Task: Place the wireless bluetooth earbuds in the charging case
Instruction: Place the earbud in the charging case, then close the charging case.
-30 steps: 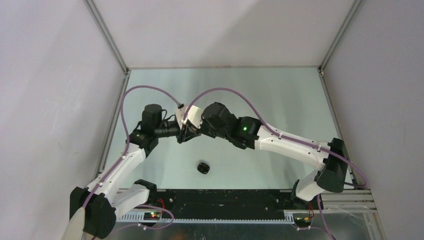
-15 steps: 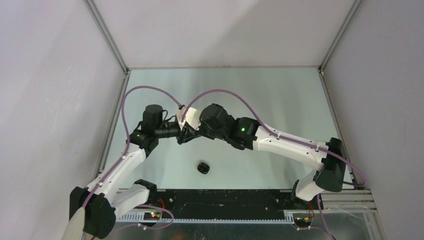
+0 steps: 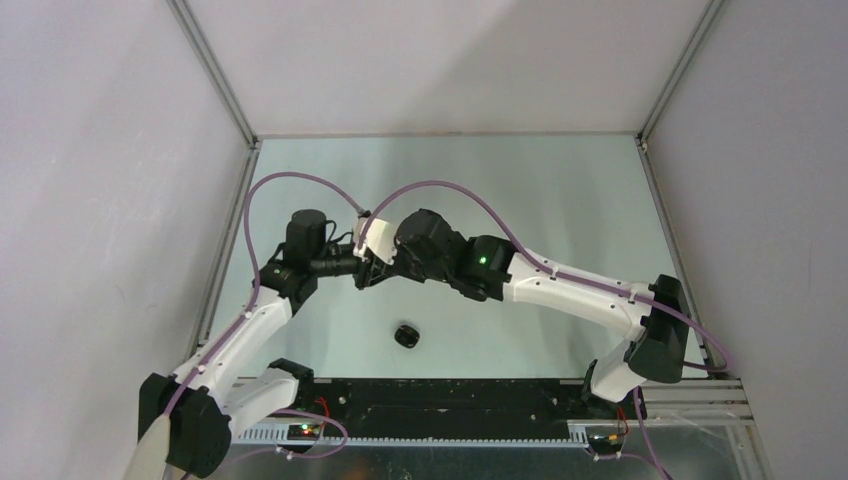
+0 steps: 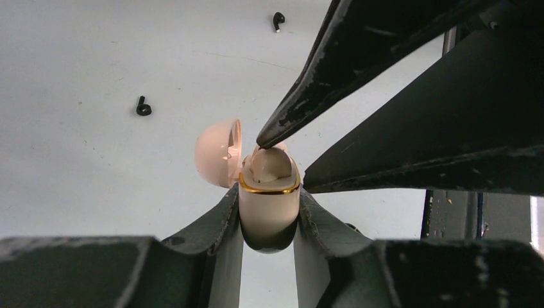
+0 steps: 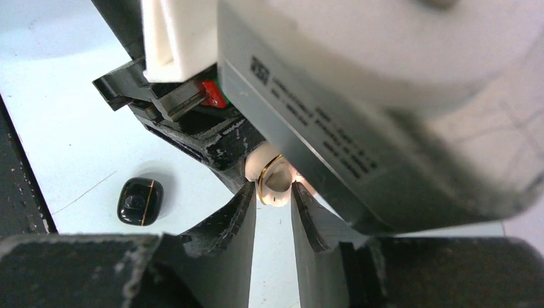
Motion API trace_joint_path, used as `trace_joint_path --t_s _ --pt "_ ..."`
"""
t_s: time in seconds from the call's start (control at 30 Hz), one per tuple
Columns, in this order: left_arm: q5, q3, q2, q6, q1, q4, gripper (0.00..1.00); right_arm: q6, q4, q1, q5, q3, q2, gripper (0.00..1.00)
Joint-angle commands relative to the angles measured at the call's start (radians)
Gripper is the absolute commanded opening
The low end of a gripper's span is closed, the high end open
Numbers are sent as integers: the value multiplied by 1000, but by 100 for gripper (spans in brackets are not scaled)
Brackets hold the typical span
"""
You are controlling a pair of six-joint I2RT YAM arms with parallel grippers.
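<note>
My left gripper (image 4: 269,192) is shut on the cream charging case (image 4: 269,208), which has a gold rim and its lid (image 4: 217,153) swung open to the left. My right gripper (image 5: 274,192) meets it at the case mouth, its fingers (image 4: 359,64) opening around a cream-white earbud (image 4: 269,162) that sits in the opening. The two grippers touch above the table's middle in the top view (image 3: 368,266). Two black earbuds (image 4: 143,107) (image 4: 278,19) lie on the table. The other cream earbud is not in view.
A closed black case (image 3: 406,335) with a thin gold line lies on the table near the front edge, also in the right wrist view (image 5: 140,201). Grey walls enclose the table on three sides.
The right arm has moved slightly left, bringing its gripper closer against the left gripper and the case. The left arm and the black case have stayed put.
</note>
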Motion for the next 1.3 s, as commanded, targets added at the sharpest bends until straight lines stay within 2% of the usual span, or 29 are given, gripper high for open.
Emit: trace_joint_path --t_s 0.0,0.2,0.43,0.67,0.83,0.97,1.27 --pt "26 7 -29 19 -8 27 3 -6 9 7 -5 43 -5 33" --pt "25 7 -38 30 -8 24 2 -28 -19 -12 -11 48 -73 43" --pt "32 15 -50 60 -6 0 1 -48 -44 -74 -100 0 -171 53" --pt "59 17 -65 89 1 -28 1 -32 -68 -193 -295 -59 -280 57" --pt "82 21 -83 114 2 -54 2 -41 -55 -339 -485 -126 -341 63" --pt "110 21 -103 133 1 -80 2 -45 -27 -421 -609 -170 -335 68" --pt "186 27 -109 162 2 -115 3 -1 131 -438 -644 -173 -269 74"
